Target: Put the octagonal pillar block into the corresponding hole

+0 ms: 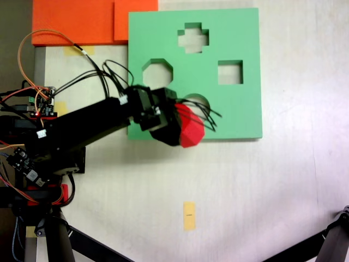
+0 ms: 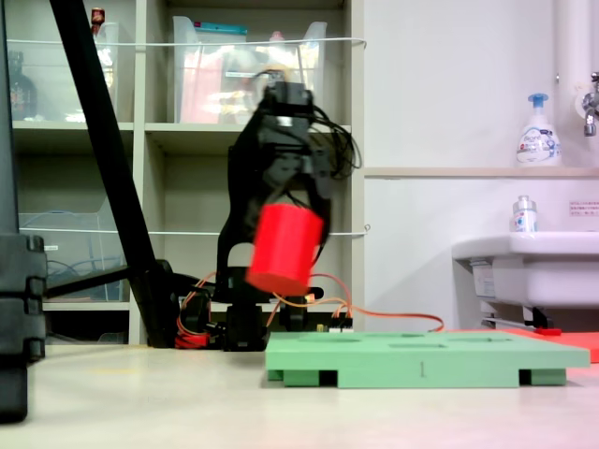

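My gripper [image 1: 182, 126] is shut on the red octagonal pillar block [image 1: 191, 130], which hangs tilted in the air well above the table [image 2: 281, 248]. In the fixed view from above the block sits over the front edge of the green foam board [image 1: 240, 109], just below its round cut-out [image 1: 197, 99]. The eight-sided hole [image 1: 157, 71] lies up and to the left of the block, clear of the arm's black cables. From the low side view the board [image 2: 421, 360] lies flat, with the block high over its left end.
The board also has a cross-shaped cut-out [image 1: 193, 37] and a square one [image 1: 230, 72]. Orange foam sheets [image 1: 82, 22] lie at the table's far left corner. A yellow tape strip [image 1: 188, 215] marks the table. Tripod legs [image 1: 332, 243] cross the lower corners.
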`<control>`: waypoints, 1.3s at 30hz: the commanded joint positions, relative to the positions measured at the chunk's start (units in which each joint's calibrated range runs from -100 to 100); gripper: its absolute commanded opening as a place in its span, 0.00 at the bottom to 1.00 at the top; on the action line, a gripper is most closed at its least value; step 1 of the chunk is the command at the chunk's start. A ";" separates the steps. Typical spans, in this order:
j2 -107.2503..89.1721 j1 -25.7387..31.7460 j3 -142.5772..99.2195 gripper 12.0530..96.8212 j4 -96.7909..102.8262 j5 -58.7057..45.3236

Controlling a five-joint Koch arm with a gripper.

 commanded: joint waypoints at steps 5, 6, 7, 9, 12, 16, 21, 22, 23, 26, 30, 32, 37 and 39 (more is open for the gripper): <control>3.46 9.23 1.73 0.27 -2.35 10.16; 4.72 10.45 1.73 0.27 -2.35 11.87; 5.69 11.28 1.73 0.27 -2.35 13.38; 8.21 12.70 1.73 0.27 -2.35 15.34; 11.00 13.77 1.73 0.27 -1.77 16.85; 13.65 14.60 1.73 0.27 1.79 17.53; 15.89 15.29 1.73 0.27 5.93 17.58; 16.17 15.38 1.73 0.27 6.61 17.58; 16.59 15.48 1.73 0.27 7.28 17.58; 17.29 15.68 1.73 0.27 8.24 17.58; 17.70 15.73 1.73 0.27 8.82 17.88; 17.98 15.63 1.73 0.27 9.30 17.97; 18.40 15.24 1.73 0.27 10.26 18.22; 18.40 14.99 1.73 0.27 10.84 18.22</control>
